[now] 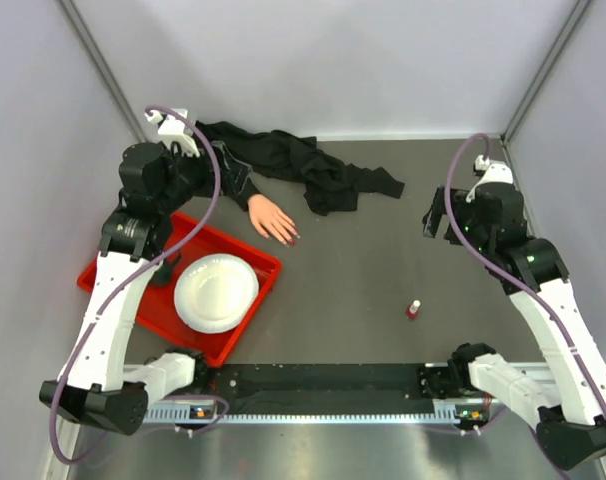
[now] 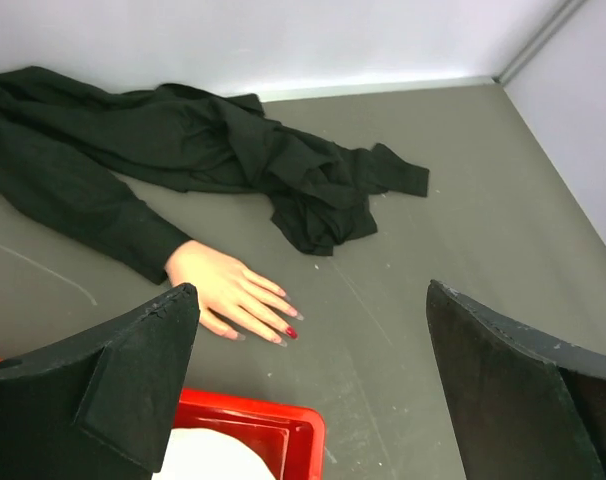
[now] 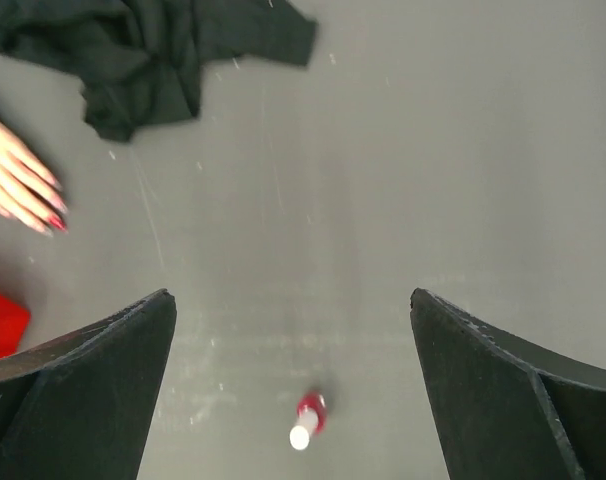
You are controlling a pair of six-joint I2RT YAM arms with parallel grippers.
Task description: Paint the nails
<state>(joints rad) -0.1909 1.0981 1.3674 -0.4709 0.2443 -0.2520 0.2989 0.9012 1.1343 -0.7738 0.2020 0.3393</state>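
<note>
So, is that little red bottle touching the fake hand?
Apart. The top view shows the red bottle standing alone on the table, with a wide stretch of bare grey surface between it and the mannequin hand.

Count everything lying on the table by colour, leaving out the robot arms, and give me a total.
Red: 2, the tray and the polish bottle
White: 1, the plate
Black: 1, the garment
Skin-coloured: 1, the mannequin hand
Total: 5
Not counted: a dark shape in the tray, left of the plate, too unclear to name.
</note>
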